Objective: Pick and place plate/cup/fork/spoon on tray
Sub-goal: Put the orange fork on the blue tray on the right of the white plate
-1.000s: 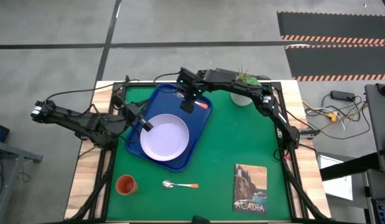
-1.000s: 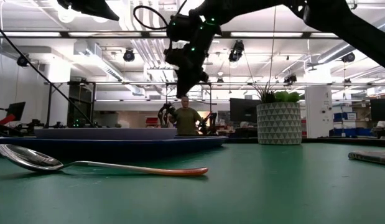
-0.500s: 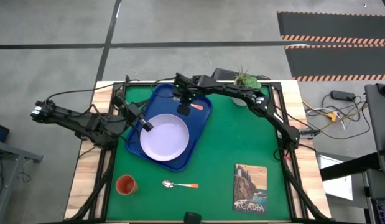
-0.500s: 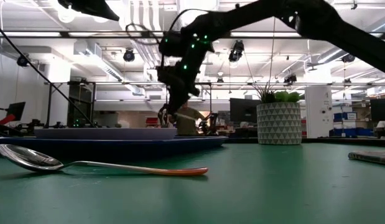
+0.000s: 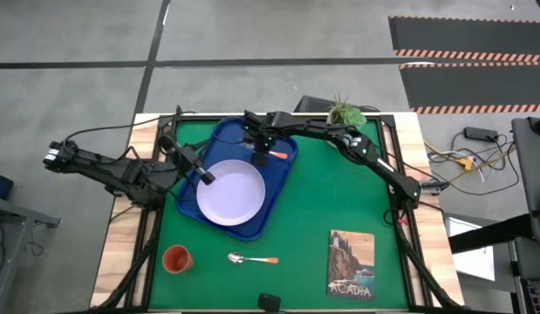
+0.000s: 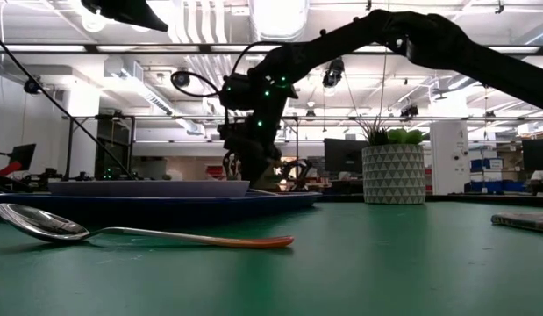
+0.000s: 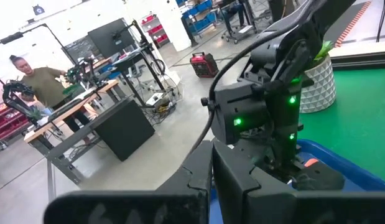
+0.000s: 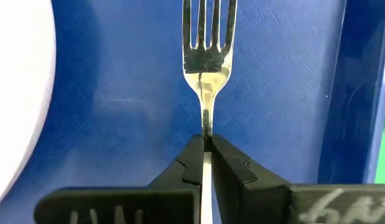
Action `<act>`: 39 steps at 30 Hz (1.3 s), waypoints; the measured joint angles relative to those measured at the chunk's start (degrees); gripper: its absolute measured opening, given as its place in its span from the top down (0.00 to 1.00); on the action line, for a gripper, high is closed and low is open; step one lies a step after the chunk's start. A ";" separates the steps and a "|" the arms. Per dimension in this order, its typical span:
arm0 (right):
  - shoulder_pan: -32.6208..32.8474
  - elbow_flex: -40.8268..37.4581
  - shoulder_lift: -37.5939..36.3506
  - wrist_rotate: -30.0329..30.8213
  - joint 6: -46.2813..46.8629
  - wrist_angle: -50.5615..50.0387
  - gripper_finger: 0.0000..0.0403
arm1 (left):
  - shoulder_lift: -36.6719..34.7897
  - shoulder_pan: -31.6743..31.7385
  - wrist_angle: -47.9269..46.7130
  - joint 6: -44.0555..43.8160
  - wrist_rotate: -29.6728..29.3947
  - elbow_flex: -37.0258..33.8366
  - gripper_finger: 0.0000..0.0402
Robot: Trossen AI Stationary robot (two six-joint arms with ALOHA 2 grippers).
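Observation:
The blue tray (image 5: 219, 139) lies at the table's far left with the lavender plate (image 5: 231, 192) on it. My right gripper (image 5: 261, 150) is low over the tray's far part, shut on the fork (image 8: 206, 43), whose orange handle (image 5: 279, 155) sticks out toward the right. My left gripper (image 5: 206, 175) is shut and empty, high above the plate's left rim. The spoon (image 5: 252, 259) and the orange-red cup (image 5: 176, 259) lie on the green mat near the front. My right gripper pinches the fork's thin metal neck (image 8: 206, 127), just behind the prongs, between its two fingertips. The fingers come from above, pointing down. The prongs (image 8: 206, 25) reach out past the fingertips over the tray's blue floor; whether they rest on it I cannot tell.
A white pot with a green plant (image 5: 343, 118) stands at the far right. A book (image 5: 351, 264) lies at the front right. Bare green mat (image 5: 339, 192) spreads between the tray and the book. A person (image 7: 37, 81) stands in the room beyond.
My right gripper has gone down and a little toward the table's left, carrying the fork from above the tray's far right corner to low over the tray's floor beside the plate. It has stayed shut on the fork.

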 joint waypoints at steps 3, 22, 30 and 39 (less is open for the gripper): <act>-0.12 0.00 0.17 0.01 -0.34 0.24 0.98 | 0.00 0.00 0.02 0.00 0.00 -0.02 1.00; -0.24 0.00 2.13 -0.02 -0.26 3.55 0.98 | -0.02 0.00 0.02 -0.07 -0.02 -0.15 1.00; -0.31 0.00 2.26 0.02 -0.26 4.96 0.98 | -0.02 0.00 0.04 -0.07 -0.01 -0.26 1.00; -0.35 0.00 2.29 0.13 1.39 6.52 0.98 | -0.02 0.00 0.04 -0.07 0.00 -0.26 1.00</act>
